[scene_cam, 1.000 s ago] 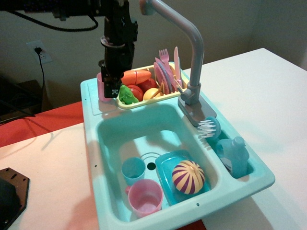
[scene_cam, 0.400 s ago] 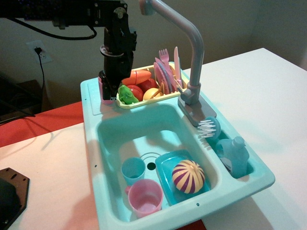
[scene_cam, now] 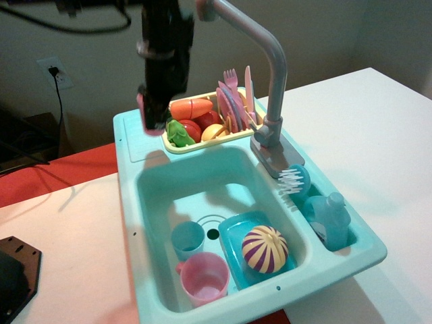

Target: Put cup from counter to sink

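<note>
The small pale pink cup (scene_cam: 144,111) is held in my black gripper (scene_cam: 154,113), which is shut on it. Only the cup's left edge shows beside the fingers. It hangs a little above the turquoise counter (scene_cam: 138,147) at the back left corner of the sink unit, and its shadow falls on the ledge. The deep turquoise sink (scene_cam: 202,179) lies in front and to the right of the gripper, with the tall grey faucet (scene_cam: 272,64) at its back right.
In the sink lie a small blue cup (scene_cam: 187,239), a wider pink cup (scene_cam: 204,278) and a square teal plate (scene_cam: 233,233) bearing a striped ball (scene_cam: 264,249). A yellow dish rack (scene_cam: 177,146) with toy food and cutlery stands right of the gripper. A brush (scene_cam: 293,180) and bottle (scene_cam: 329,216) sit at right.
My gripper came down around the pink cup on the counter, closed on it, and has now lifted it off the ledge.
</note>
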